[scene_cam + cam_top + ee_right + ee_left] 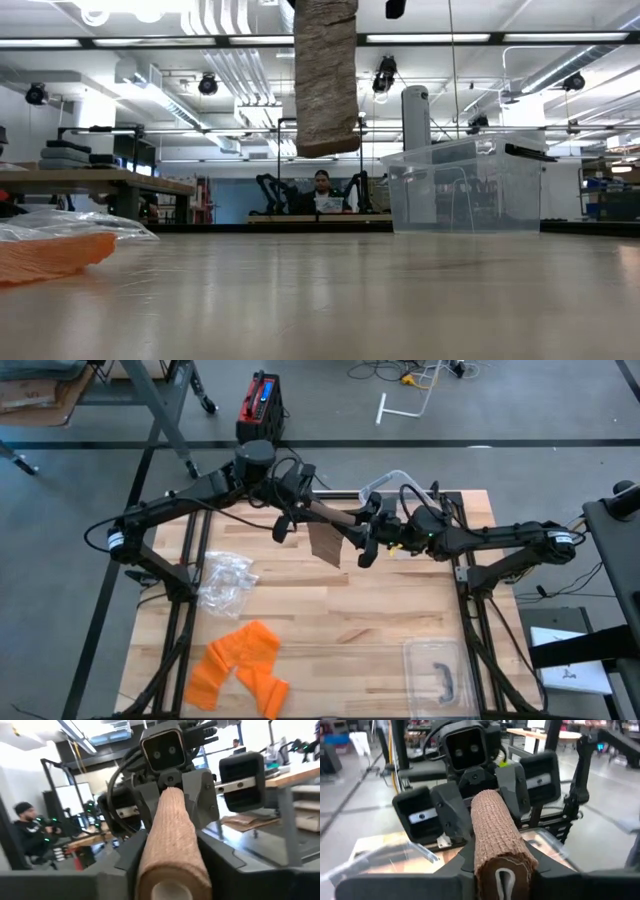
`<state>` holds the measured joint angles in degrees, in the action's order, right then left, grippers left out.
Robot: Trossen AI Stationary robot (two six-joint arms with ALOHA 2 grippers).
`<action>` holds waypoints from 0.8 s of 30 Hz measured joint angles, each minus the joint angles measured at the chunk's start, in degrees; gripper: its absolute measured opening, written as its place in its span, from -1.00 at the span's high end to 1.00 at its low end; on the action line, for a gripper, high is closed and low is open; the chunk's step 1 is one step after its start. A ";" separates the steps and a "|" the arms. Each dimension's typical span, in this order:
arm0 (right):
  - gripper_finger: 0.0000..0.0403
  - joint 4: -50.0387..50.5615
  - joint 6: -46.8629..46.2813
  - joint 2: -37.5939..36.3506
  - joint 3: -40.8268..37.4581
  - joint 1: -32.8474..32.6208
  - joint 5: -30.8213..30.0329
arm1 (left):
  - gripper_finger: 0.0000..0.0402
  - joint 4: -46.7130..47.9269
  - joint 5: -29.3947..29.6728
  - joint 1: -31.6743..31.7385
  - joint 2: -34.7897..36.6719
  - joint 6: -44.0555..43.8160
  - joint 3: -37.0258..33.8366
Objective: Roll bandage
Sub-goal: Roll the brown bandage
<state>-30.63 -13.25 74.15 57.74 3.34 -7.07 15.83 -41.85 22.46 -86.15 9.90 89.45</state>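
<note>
The bandage (326, 541) is held in the air above the table's far centre, near the 12 o'clock edge in the high view, between the two grippers. Most of it is already wound into a tight brown roll (496, 832). A short tail still hangs loose below it, visible in the low view well clear of the table (330, 630).

The left gripper (288, 510) meets the roll from the 9 o'clock side. Its fingers (457, 817) are drawn in narrow and clamp one end of the roll. The right gripper (370, 538) meets it from the 3 o'clock side. Its fingers sit against the other end, about half spread. A firm grip there cannot be confirmed.

Judgement: the task is well advanced. What remains is to wind in the hanging tail and set the finished roll down.

Surface: a pale wood-plank top. A crumpled clear bag (226, 580) lies at 9 o'clock. An orange bandage (242, 665) lies unrolled at 7 o'clock. A clear lid lies at 5 o'clock.

Room: an open workshop with ceiling strip lights and ducting. Other benches stand beyond, and a seated person (322, 192) works at a far table.
</note>
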 joint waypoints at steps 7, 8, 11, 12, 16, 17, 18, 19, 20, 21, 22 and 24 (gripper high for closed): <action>-0.24 2.83 -5.05 -2.08 0.00 0.56 2.19 | 0.72 -3.62 0.42 -1.71 -0.04 8.33 -0.12; -0.33 2.83 -5.54 -2.25 0.00 0.67 2.18 | 0.72 -4.21 0.52 -1.80 -0.04 8.99 -0.21; -0.55 1.20 -7.59 -2.36 0.00 0.70 3.70 | 0.73 -4.41 0.38 -1.85 -0.04 12.75 -0.65; -0.61 0.46 -8.38 -2.35 0.00 0.69 4.14 | 0.73 -4.47 0.37 -1.86 -0.04 14.27 -0.95; -0.73 -0.89 -12.83 -1.93 0.05 0.69 4.42 | 0.73 -5.41 0.71 -1.88 -0.06 20.53 -1.99; -0.73 -0.58 -13.62 -1.83 0.04 0.74 4.09 | 0.73 -6.41 0.79 -1.88 -0.06 21.35 -2.12; -0.73 -0.58 -14.43 -1.51 0.04 0.84 3.89 | 0.73 -7.19 0.81 -1.88 -0.06 22.32 -2.16; -0.72 -0.57 -15.56 -1.33 0.04 1.00 3.64 | 0.73 -7.78 0.87 -1.86 -0.05 23.76 -2.16; -0.71 -0.35 -16.66 -1.25 0.04 1.16 3.57 | 0.73 -7.94 1.57 -1.86 -0.03 25.24 -2.16; -0.69 -0.31 -17.25 -1.22 0.02 1.25 3.53 | 0.73 -7.89 2.71 -1.88 -0.02 26.76 -2.16; -0.67 -0.39 -17.49 -1.22 0.02 1.28 3.42 | 0.73 -7.83 3.74 -1.88 -0.02 27.78 -2.17; -0.63 -0.95 -18.03 -1.22 0.02 1.26 2.40 | 0.73 -7.60 4.46 -1.88 -0.02 29.26 -2.25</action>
<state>-31.57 -31.28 72.93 57.76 4.60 -4.66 8.23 -37.39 20.58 -86.17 39.16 87.20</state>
